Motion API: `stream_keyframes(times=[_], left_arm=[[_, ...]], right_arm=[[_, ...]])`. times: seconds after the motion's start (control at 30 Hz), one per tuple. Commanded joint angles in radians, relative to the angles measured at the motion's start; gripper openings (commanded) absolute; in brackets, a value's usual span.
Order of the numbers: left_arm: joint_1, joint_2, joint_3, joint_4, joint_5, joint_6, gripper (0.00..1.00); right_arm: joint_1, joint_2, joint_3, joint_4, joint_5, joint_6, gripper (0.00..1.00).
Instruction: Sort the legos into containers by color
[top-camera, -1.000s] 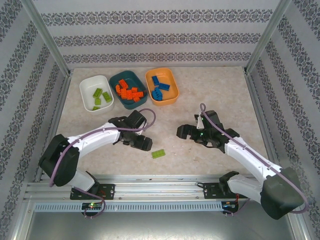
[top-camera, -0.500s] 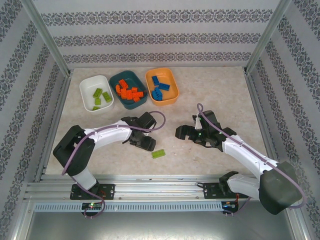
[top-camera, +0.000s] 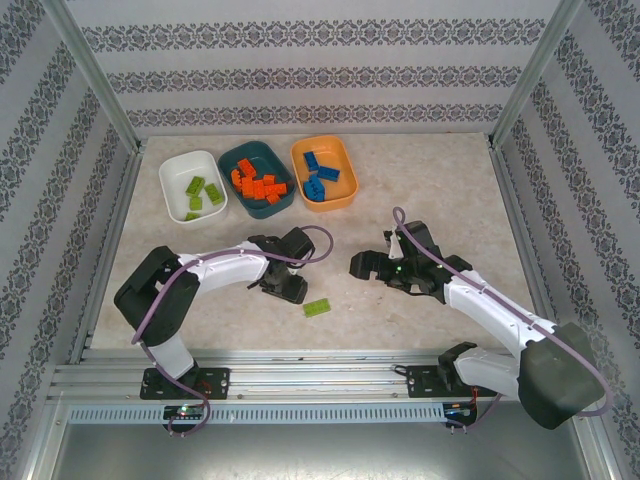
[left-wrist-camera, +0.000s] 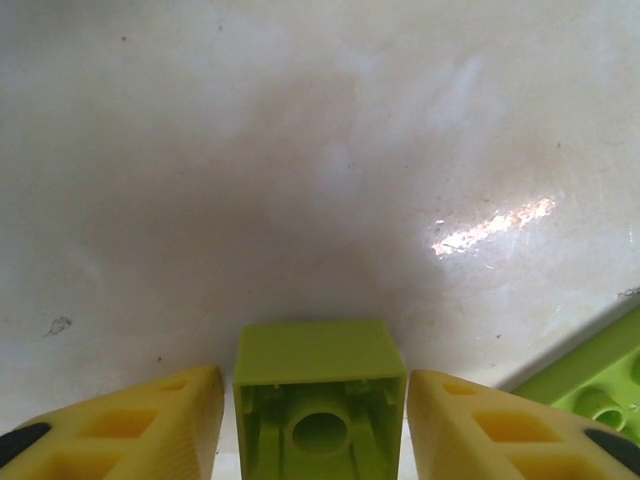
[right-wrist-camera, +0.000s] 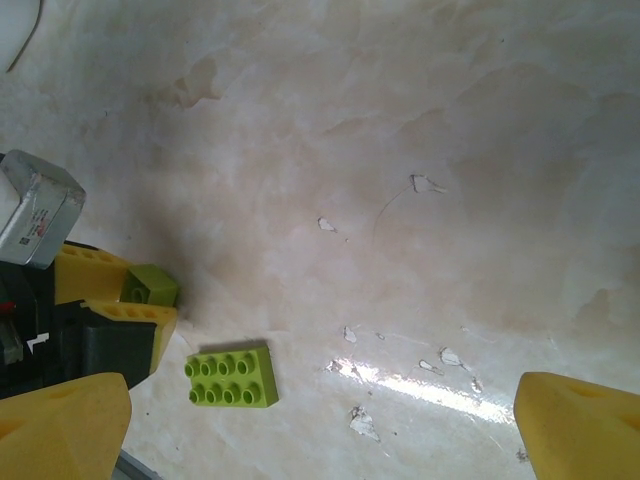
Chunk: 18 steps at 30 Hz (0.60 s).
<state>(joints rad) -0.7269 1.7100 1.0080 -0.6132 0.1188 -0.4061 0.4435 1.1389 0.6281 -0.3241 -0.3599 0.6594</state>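
The left gripper flanks a small green brick on the table, seemingly just short of pinching. Next it must clamp, lift and carry the brick to the white tub. The right gripper hangs spread wide.

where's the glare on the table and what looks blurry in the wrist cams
left wrist: glare streak on the table at right; the small lime brick and left gripper's fingers look soft. right wrist: a streak right of the sharp flat lime brick; right gripper's fingers blur in the corners. top external: even light.
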Motion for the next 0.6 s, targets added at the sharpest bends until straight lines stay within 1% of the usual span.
stream_keyframes(times=[0.0, 0.13, 0.23, 0.37, 0.47, 0.53, 0.57], left_arm=[[-0.019, 0.013, 0.003, 0.002, -0.011, -0.016, 0.46], [-0.019, 0.001, -0.002, 0.005, 0.003, -0.019, 0.39], [-0.018, -0.024, -0.006, 0.004, 0.005, -0.023, 0.37], [0.002, -0.107, -0.017, 0.0, -0.008, -0.015, 0.34], [0.074, -0.208, -0.041, 0.017, 0.038, -0.012, 0.31], [0.169, -0.285, -0.065, 0.043, 0.117, -0.021, 0.31], [0.234, -0.322, -0.079, 0.063, 0.174, -0.032, 0.31]], right_arm=[[0.009, -0.015, 0.004, 0.005, -0.001, 0.014, 0.98], [0.009, -0.019, 0.003, 0.005, 0.002, 0.018, 0.98], [0.011, -0.02, -0.001, 0.005, 0.001, 0.021, 0.98], [0.011, -0.027, -0.002, 0.001, 0.005, 0.02, 0.98], [0.011, -0.028, -0.004, 0.0, 0.008, 0.017, 0.98], [0.011, -0.023, -0.005, 0.004, 0.007, 0.016, 0.98], [0.011, -0.021, -0.007, 0.007, 0.006, 0.017, 0.98]])
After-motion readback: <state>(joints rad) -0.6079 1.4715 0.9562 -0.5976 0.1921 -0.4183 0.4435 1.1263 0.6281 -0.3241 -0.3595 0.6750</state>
